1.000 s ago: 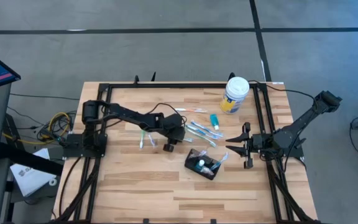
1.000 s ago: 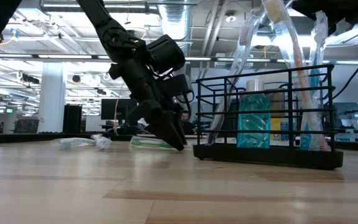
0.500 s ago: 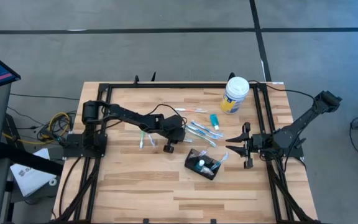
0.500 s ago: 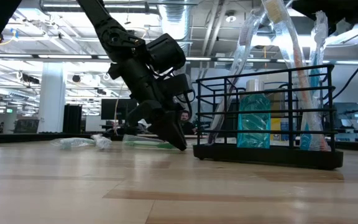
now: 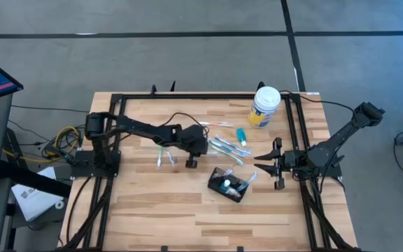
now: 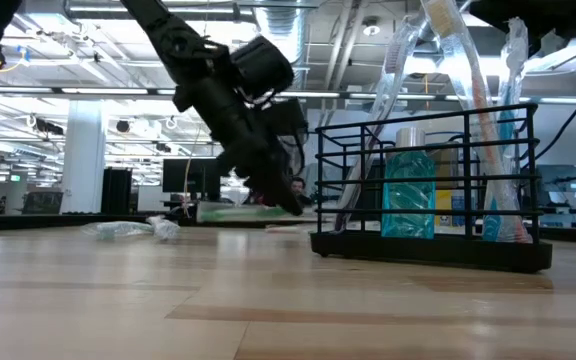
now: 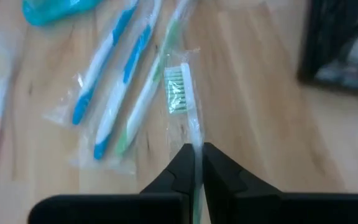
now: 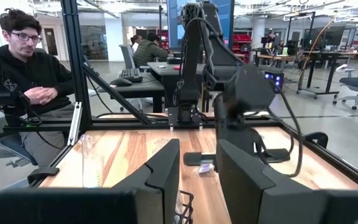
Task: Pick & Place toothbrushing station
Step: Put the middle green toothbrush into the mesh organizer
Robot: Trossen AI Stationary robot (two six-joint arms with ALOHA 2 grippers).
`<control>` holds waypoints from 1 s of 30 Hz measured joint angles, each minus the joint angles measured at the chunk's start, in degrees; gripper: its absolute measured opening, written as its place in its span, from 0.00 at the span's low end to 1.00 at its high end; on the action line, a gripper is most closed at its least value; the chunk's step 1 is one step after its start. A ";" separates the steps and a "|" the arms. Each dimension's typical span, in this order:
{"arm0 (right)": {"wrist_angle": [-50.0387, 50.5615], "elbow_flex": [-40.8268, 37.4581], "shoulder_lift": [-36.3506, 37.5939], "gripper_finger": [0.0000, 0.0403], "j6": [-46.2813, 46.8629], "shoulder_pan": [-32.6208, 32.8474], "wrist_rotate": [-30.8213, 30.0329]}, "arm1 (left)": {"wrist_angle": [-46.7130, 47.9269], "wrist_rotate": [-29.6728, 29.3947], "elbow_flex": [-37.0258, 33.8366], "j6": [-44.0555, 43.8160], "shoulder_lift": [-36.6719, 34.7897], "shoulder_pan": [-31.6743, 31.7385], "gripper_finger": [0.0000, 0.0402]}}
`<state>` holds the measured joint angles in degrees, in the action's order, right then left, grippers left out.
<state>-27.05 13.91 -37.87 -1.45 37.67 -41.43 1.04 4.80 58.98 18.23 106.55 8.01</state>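
1. Toothbrushing station point(image 5: 228, 184) on the counter point(image 5: 152, 210), well apart from left gripper point(image 5: 200, 148), between both grippers.
2. Left gripper clamped tight on a wrapped green toothbrush point(image 7: 180, 99), lifted off the wood.
3. Right gripper point(image 5: 266, 162) near the station, partly spread, holding nothing.

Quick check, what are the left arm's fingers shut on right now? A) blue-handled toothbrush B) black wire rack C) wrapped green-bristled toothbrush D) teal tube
C: in the left wrist view the left gripper has its fingers pinched on the clear-wrapped, green-bristled toothbrush, while the blue-handled toothbrushes lie loose beside it.
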 joint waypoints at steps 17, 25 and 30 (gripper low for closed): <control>-0.55 -0.03 -0.79 0.24 0.00 -0.35 0.00 | -14.56 6.76 -12.49 -5.30 -18.06 -0.20 0.02; -1.80 0.04 -1.96 0.24 -0.02 -1.05 0.25 | -27.38 11.77 -18.19 -9.90 -22.64 -0.27 0.02; -2.21 -0.03 -2.40 0.24 -0.02 -1.46 0.56 | -32.69 13.16 -20.57 -12.46 -23.53 -0.57 0.02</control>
<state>-29.26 13.88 -40.27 -1.48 36.21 -40.87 -31.64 17.96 38.41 5.77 83.01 7.44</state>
